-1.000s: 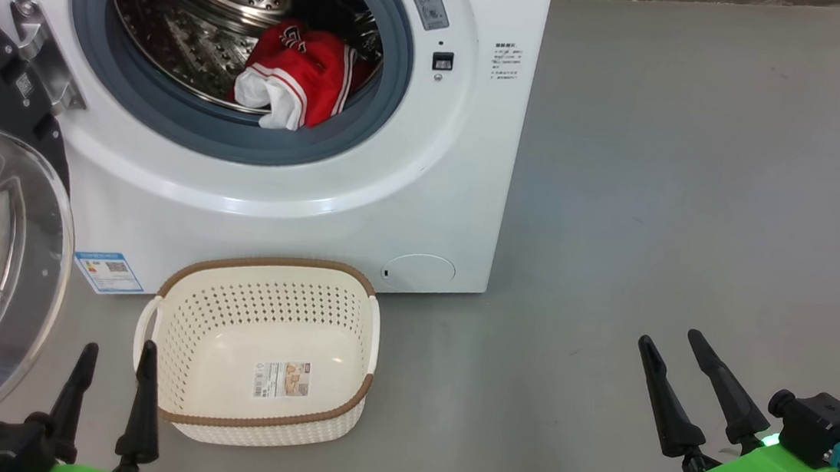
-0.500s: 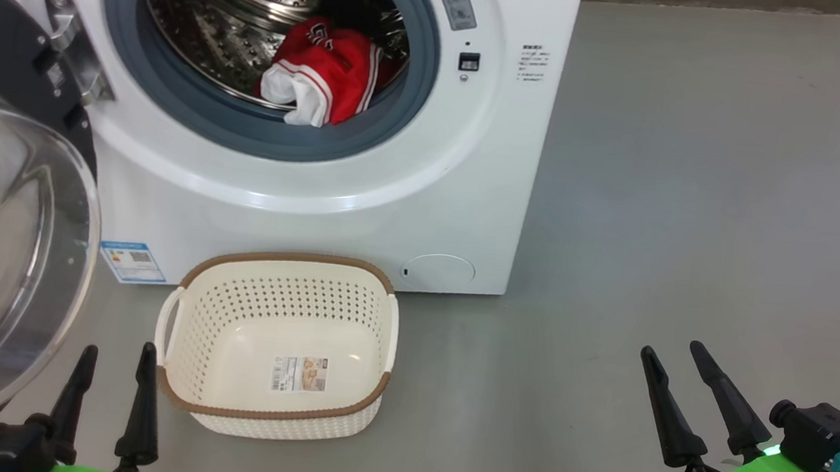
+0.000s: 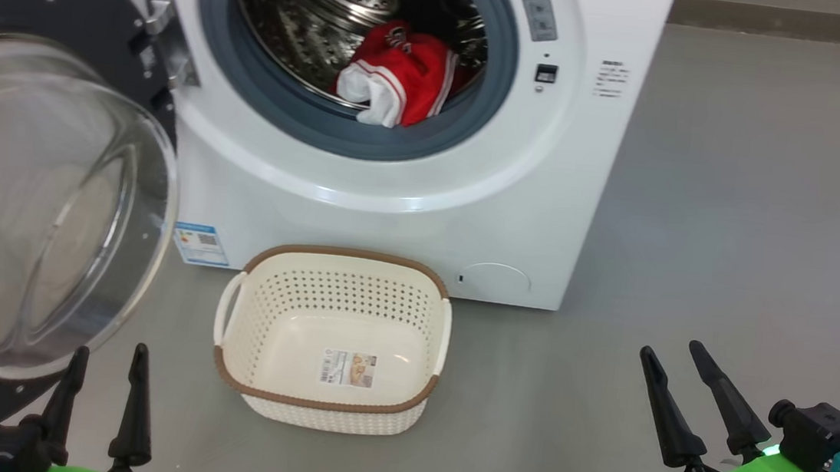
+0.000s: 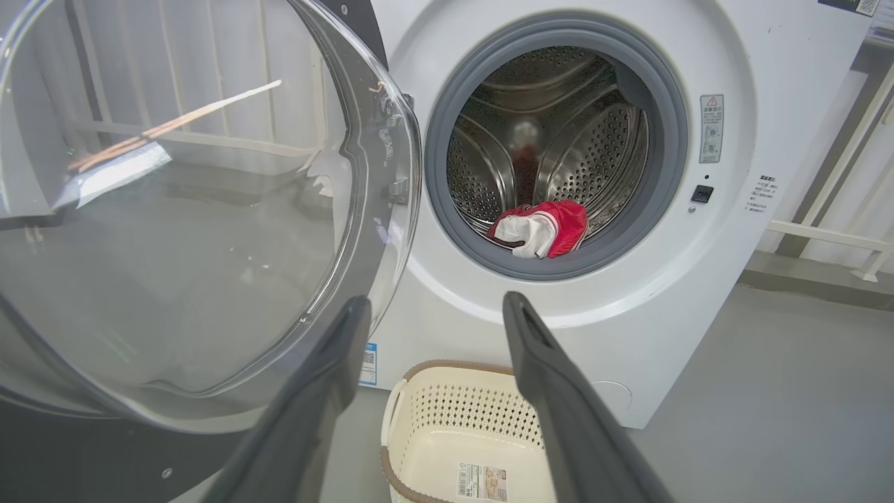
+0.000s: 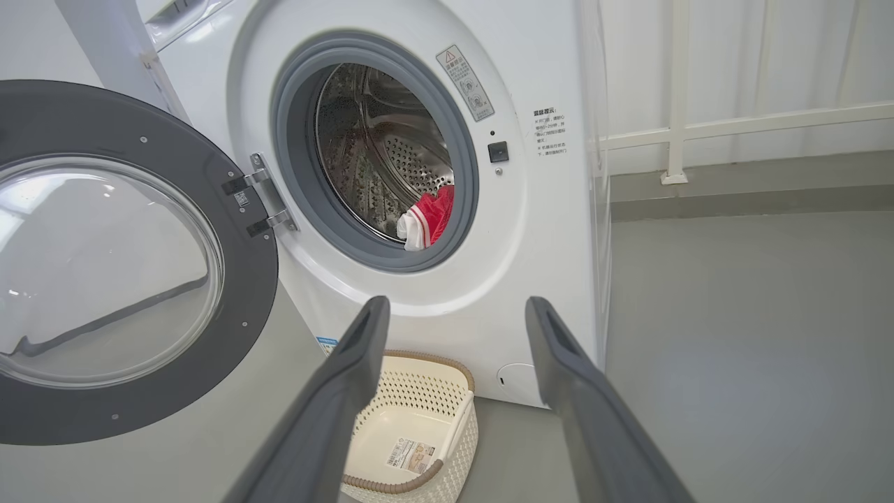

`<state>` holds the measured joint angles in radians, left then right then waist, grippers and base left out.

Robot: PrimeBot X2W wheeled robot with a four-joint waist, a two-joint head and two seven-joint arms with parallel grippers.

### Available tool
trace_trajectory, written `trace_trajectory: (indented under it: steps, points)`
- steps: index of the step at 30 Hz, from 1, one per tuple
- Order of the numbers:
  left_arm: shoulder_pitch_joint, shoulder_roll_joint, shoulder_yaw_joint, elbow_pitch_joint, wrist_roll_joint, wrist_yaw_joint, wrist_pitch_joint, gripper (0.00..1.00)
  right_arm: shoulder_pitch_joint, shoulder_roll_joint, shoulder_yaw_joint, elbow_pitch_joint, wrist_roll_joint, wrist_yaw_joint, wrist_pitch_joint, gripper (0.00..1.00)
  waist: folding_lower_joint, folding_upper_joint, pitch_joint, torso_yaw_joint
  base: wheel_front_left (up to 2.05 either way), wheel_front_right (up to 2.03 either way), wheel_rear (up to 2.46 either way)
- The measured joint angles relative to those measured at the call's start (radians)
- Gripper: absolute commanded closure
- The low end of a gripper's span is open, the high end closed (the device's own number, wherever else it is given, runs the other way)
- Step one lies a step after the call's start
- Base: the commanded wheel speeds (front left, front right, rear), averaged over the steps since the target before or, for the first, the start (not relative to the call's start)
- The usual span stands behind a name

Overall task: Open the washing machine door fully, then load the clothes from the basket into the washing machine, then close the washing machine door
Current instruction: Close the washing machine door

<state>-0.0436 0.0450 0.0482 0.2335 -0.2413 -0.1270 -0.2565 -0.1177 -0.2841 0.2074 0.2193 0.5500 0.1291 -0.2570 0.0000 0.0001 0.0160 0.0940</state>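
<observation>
The head camera is turning toward the door side. Over the last second the whole head view is sliding rightward, so the big white boxy front-loading washing machine is now sitting at upper centre instead of upper left. This is camera motion; the things are not shifting against one another.

The large round washing machine door, a dark ring around a bulging clear glass bowl, is standing swung fully open and is taking up more of the frame's left than before. The bright red clothes with white trim are lying inside the perforated steel drum at upper centre, one white fold reaching toward the grey rubber gasket. The small cream-white perforated plastic basket with a brown rim is standing on the grey floor at lower centre, just in front of the machine, and is showing only its bottom sticker.

The left claw, at lower left near the door's lower edge, is spread wide and holding nothing. The right claw, at lower right, is likewise wide and empty.

Judgement: opening and loading appear complete, and the turn is bringing the door into working view for closing. The white fold may need to be clear of the gasket first.
</observation>
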Motion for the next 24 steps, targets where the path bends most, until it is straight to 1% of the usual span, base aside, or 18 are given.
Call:
trace_trajectory:
  steps: [7,9,10,24]
  points:
    - [0.0,-0.005,0.001,0.0,0.005,0.019,0.0,0.0,0.0,0.0,0.005,0.001,0.0,0.0,0.0,0.0,0.0,0.0,-0.004,0.068,0.0,0.0,0.0]
    - [0.0,-0.007,0.001,0.0,0.007,0.019,0.0,0.0,0.0,0.0,0.004,0.001,0.0,0.0,0.0,0.0,0.0,0.0,-0.004,0.077,0.0,0.0,0.0]
    - [0.0,-0.007,0.001,-0.001,0.01,0.027,0.0,0.0,0.0,0.0,0.005,0.002,0.0,0.0,0.0,0.0,0.0,0.0,-0.004,0.087,0.0,0.0,0.0]
    - [0.001,-0.007,0.002,-0.012,0.001,0.04,0.0,0.0,0.0,0.002,0.009,0.005,0.0,0.0,0.0,0.0,0.0,0.0,-0.008,0.21,0.0,0.0,0.0]
